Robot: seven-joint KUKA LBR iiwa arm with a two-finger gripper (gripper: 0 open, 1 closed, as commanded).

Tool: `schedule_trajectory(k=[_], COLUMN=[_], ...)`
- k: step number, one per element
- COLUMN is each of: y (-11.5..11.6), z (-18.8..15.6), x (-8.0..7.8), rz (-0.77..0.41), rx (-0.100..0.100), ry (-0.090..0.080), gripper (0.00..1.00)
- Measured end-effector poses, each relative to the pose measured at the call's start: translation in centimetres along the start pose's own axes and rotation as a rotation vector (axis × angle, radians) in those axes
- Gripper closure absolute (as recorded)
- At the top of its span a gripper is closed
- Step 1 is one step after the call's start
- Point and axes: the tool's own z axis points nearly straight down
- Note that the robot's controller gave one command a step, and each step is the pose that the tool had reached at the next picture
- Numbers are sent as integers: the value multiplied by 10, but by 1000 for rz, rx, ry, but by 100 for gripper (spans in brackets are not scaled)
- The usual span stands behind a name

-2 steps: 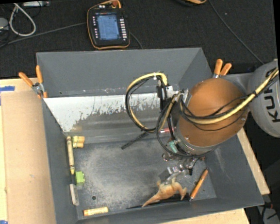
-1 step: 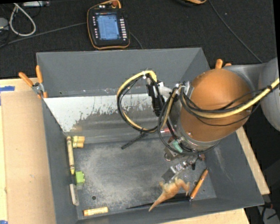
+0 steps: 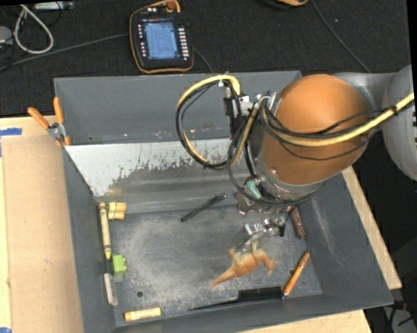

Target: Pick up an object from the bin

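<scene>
**Position.** The gripper (image 3: 260,231) hangs low over the floor of the bin (image 3: 165,256), in the floor's 4 o'clock sector, below the arm's orange wrist cover.

**Jaws.** Whether they stand wide or narrow cannot be told. The tips read bright and silvery against the floor and the wrist partly masks them.

**Task item.** An orange-tan toy dinosaur (image 3: 244,264) lies on the floor directly at 6 o'clock of the gripper. It is just beside the tips or touching them, and contact cannot be confirmed. Its tail tapers toward 8 o'clock, and the thicker body is at the end nearest the gripper. It is not seen between the jaws, so it is not recorded as held.

**Neighbours.**
- An orange pencil (image 3: 295,273) lies near, at 4 o'clock of the dinosaur.
- A black marker (image 3: 238,295) lies near, along the front wall at 6 o'clock of it.
- A black pen (image 3: 203,207) lies apart, at 11 o'clock.
- Crayons (image 3: 107,236) line the 9 o'clock wall, well apart.

**Assessment.** The step in hand is judged to be the final descent onto the dinosaur. Nothing is lifted yet.

**Recommendation.**
- Centre on the thick body, not the tail.
- Set the closing line across the toy's long axis, so the jaws meet its narrow width.
- Go down until the tips bracket the body close to the floor.
- Close firmly, since the uneven shape may slip sideways out of a shallow pinch.
- Lift straight up, clear of the pencil and the marker.
</scene>
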Motion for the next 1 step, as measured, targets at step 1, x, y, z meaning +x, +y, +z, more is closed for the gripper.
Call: schedule_trajectory(k=[1], y=[0], z=[3], x=[0], rz=[-52], rx=[-3], ry=[0], gripper=[100])
